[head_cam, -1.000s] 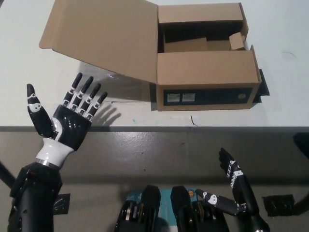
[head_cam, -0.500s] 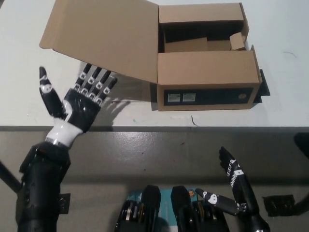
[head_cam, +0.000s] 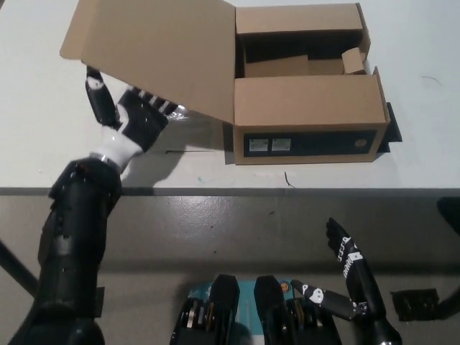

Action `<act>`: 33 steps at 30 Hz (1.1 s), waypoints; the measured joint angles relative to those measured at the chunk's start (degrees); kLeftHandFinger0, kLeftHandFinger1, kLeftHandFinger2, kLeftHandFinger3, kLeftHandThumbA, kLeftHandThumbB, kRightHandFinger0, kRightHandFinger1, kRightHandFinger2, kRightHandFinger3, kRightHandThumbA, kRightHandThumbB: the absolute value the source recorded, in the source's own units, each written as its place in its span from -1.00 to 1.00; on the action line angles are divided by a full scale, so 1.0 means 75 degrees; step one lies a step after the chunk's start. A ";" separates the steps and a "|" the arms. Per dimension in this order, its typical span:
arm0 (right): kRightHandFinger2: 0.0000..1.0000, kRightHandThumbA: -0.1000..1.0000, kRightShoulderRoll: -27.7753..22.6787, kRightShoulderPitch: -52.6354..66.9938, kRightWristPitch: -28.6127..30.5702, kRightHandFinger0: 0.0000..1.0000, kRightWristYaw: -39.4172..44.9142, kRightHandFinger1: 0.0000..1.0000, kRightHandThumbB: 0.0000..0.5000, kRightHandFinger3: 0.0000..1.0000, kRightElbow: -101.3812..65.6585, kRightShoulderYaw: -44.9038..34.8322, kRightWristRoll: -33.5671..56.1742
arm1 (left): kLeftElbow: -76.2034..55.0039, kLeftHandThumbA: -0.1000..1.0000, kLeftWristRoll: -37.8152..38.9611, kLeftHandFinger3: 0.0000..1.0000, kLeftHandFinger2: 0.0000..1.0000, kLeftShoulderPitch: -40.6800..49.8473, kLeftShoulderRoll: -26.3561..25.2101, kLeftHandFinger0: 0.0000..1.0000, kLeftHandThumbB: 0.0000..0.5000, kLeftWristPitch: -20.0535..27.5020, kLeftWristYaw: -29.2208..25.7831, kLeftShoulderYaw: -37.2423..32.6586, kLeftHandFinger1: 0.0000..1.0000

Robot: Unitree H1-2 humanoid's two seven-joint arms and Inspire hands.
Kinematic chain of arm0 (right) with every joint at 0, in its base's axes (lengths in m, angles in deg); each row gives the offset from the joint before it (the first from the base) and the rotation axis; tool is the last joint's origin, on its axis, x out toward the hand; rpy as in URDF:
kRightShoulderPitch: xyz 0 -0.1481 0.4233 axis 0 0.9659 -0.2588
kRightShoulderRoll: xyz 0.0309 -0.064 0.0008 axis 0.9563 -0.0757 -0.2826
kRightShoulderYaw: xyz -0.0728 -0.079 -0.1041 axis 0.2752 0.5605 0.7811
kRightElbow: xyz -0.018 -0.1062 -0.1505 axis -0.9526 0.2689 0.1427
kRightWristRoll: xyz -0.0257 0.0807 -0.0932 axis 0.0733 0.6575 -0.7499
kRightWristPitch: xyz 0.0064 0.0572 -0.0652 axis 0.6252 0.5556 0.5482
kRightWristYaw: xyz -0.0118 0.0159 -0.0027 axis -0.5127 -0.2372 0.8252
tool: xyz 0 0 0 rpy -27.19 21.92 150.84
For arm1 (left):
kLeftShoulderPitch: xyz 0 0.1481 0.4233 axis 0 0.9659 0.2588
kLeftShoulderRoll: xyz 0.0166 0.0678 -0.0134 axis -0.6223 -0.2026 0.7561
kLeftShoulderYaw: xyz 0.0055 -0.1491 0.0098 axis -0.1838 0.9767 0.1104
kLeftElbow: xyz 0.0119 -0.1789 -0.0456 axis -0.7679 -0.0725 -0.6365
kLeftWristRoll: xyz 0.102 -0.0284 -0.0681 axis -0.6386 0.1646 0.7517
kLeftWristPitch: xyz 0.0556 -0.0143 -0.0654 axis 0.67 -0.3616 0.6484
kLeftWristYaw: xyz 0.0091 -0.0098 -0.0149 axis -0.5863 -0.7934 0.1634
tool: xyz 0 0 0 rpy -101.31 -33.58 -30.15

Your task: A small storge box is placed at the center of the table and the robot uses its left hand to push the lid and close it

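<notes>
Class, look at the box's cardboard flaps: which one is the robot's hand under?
The big lid that slopes out to the left of the box. The left hand reaches beneath its lower edge; the small flaps lie across the box.

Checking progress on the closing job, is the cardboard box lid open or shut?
Open. The lid is swung out left, leaving the box inside visible.
</notes>
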 measured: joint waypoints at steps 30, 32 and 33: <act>1.00 1.00 -0.0108 -0.0035 0.0005 1.00 0.0056 1.00 0.35 1.00 -0.0248 0.0036 0.0002 | -0.2485 1.00 -0.3391 1.00 1.00 0.0698 0.0402 1.00 0.36 0.0682 -0.0077 -0.3766 1.00; 1.00 1.00 -0.0137 -0.0036 0.0006 1.00 0.0062 1.00 0.35 1.00 -0.0262 0.0046 0.0003 | -0.2225 1.00 -0.3474 1.00 1.00 0.0866 0.0420 1.00 0.41 0.0742 -0.0037 -0.3770 1.00; 1.00 1.00 -0.0150 -0.0038 0.0006 1.00 0.0063 1.00 0.37 1.00 -0.0265 0.0051 0.0001 | -0.2082 1.00 -0.3497 1.00 1.00 0.0933 0.0420 1.00 0.41 0.0816 0.0005 -0.3760 1.00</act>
